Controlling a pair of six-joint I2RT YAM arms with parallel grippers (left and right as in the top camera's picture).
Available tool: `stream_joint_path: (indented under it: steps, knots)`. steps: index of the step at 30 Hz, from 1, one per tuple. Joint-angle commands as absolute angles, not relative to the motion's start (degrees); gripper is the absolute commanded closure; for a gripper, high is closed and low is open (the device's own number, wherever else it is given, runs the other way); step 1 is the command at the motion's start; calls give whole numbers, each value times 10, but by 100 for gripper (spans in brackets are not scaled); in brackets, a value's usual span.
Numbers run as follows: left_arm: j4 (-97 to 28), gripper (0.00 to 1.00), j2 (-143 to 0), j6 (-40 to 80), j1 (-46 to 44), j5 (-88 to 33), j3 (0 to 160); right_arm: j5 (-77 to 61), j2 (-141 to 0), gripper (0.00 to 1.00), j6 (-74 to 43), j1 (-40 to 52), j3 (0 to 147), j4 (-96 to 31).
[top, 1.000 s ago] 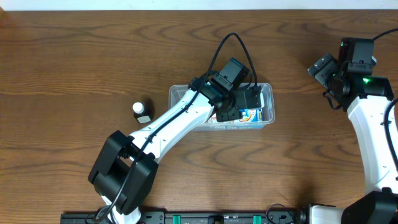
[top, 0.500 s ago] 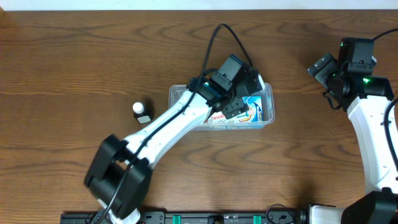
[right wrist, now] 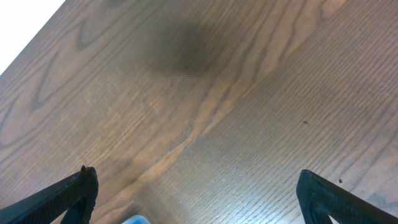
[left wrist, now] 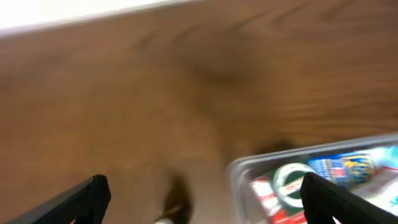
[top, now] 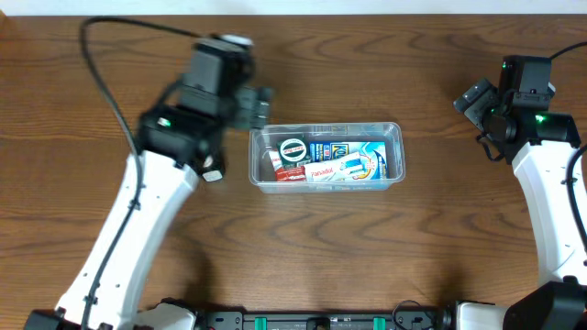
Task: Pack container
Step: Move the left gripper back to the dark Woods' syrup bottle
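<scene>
The container [top: 326,180], a clear tub at the table's middle, holds several small boxes and a round green-and-white pack [top: 292,151]. My left gripper [top: 260,104] hangs open and empty just beyond the tub's far left corner. The left wrist view is blurred: the container's rim [left wrist: 249,167] shows at the lower right, and a small dark bottle [left wrist: 177,200] lies between my open left gripper's [left wrist: 202,198] fingers, lower down. My right gripper [top: 477,97] stands open and empty at the far right, over bare wood [right wrist: 196,186].
In the overhead view the left arm [top: 160,183] partly covers the spot left of the tub where the bottle stands. A light blue edge [right wrist: 134,220] peeks in at the bottom of the right wrist view. The white table border [top: 293,7] runs along the back.
My left gripper opened, lifted out of the container and swung back and left. The boxes stay in the tub, now uncovered. The right arm has not moved.
</scene>
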State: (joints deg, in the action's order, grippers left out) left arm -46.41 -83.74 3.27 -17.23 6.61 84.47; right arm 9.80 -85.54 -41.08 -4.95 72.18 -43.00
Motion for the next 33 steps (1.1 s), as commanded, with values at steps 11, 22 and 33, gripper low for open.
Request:
stream_joint_path:
  steps: [11,22,33]
  knots:
    - [-590,2,-899,68,-72,34,844,101,-858,1,-417,-51,722,-431]
    - [-604,2,-971,96,-62,-11,817,100,-858,1,-417,-51,722,-431]
    - [-622,9,-1026,139,-62,-10,817,100,-858,1,-417,-51,722,-431]
